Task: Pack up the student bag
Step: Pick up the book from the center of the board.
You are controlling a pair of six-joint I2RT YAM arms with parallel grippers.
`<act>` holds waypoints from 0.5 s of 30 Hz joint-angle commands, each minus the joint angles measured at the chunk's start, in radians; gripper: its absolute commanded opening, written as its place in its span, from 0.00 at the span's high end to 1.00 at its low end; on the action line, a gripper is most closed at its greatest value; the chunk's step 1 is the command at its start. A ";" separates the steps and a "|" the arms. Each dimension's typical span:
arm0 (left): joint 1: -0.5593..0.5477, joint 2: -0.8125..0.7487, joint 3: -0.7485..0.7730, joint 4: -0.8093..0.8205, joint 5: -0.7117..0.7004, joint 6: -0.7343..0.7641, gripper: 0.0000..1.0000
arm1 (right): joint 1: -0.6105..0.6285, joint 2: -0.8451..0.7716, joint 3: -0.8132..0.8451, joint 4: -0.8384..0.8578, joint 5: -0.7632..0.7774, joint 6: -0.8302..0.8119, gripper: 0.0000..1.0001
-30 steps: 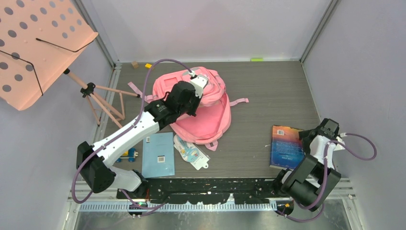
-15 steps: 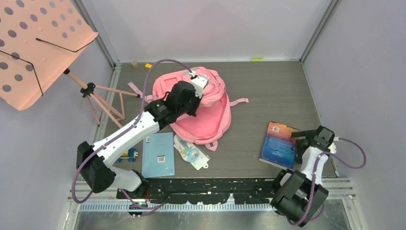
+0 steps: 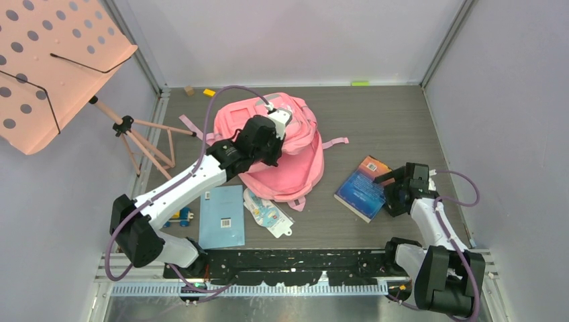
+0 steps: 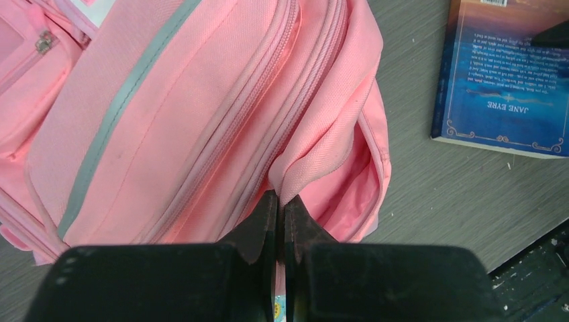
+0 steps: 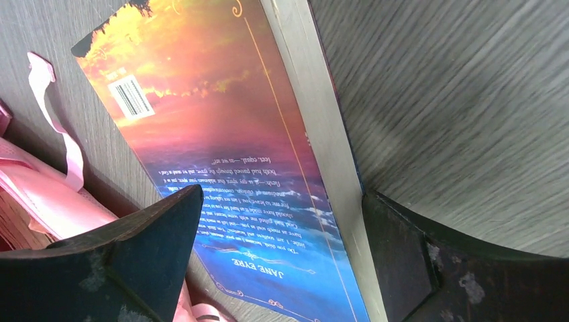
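Note:
The pink student bag [image 3: 302, 137] lies on the table, left of centre at the back. My left gripper [image 3: 272, 142] is shut on the fabric edge of the bag's opening [image 4: 315, 161] and holds it up, so the pink inside shows; its fingers [image 4: 265, 221] pinch the fold. A blue and orange book [image 3: 361, 188] lies flat to the right of the bag. It also shows in the left wrist view [image 4: 503, 74]. My right gripper [image 3: 394, 191] is open wide over the book [image 5: 235, 154]. One of its fingers [image 5: 396, 261] rests against the page edge.
A salmon music stand [image 3: 54, 60] on a tripod [image 3: 137, 141] stands at the left. A light blue notebook [image 3: 223, 216] and a clear packet of small items [image 3: 268, 215] lie in front of the bag. Small blocks [image 3: 189, 90] lie by the back wall.
My right arm has swung left and slid the book towards the bag, turning it as it went. The left gripper and the bag have stayed put.

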 commanded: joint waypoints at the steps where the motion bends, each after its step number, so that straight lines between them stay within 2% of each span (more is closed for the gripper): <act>1: 0.006 -0.039 -0.031 0.009 0.040 -0.069 1.00 | 0.028 0.076 -0.027 -0.030 0.032 -0.004 0.04; 4: 0.006 -0.060 -0.059 0.007 0.043 -0.083 1.00 | 0.033 0.100 -0.051 0.014 0.028 -0.007 0.09; 6: 0.006 -0.068 -0.063 0.001 0.047 -0.085 1.00 | 0.036 0.104 -0.049 0.029 0.037 -0.015 0.18; 10: 0.006 -0.082 -0.067 -0.006 0.066 -0.084 1.00 | 0.036 0.124 -0.053 0.076 0.021 -0.018 0.48; 11: 0.006 -0.087 -0.069 -0.005 0.071 -0.084 1.00 | 0.036 0.130 -0.055 0.088 0.015 -0.018 0.59; 12: 0.006 -0.092 -0.073 -0.004 0.073 -0.084 1.00 | 0.036 0.140 -0.057 0.105 0.004 -0.018 0.64; 13: 0.006 -0.098 -0.076 -0.004 0.075 -0.084 1.00 | 0.036 0.143 -0.058 0.122 -0.002 -0.018 0.73; 15: 0.006 -0.110 -0.080 -0.003 0.078 -0.083 1.00 | 0.036 0.148 -0.058 0.143 -0.014 -0.020 0.82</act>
